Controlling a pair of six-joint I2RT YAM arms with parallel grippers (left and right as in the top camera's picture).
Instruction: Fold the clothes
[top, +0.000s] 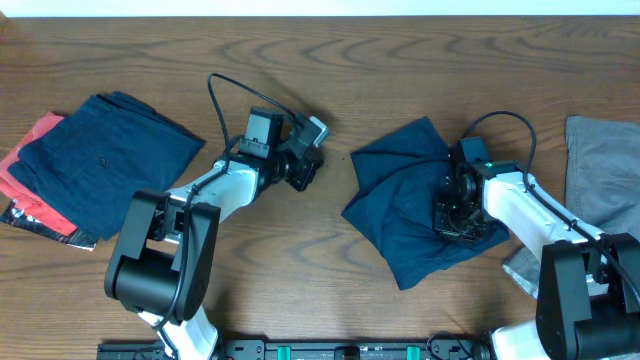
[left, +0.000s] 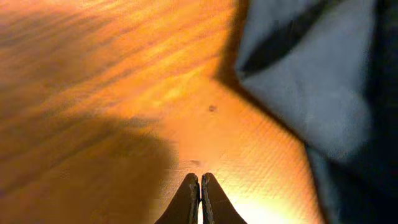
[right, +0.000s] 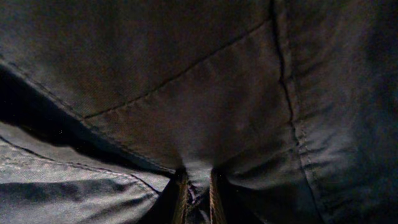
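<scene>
Navy garment (top: 400, 205), pinched in the right gripper (right: 198, 186) on the table (top: 300, 265), likely needs a slow, low pull flat; left gripper (left: 200, 185) hovers closed, empty.

Top-down overhead; wrist views near clothes (top: 400, 215)

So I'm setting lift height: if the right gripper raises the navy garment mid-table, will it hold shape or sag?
Likely sag: the navy garment lies in loose, creased layers, and cloth puckers between the fingers of the right gripper. Lifted from one pinch, its folds would probably fall open. The matte weave suggests it won't slip easily.
</scene>
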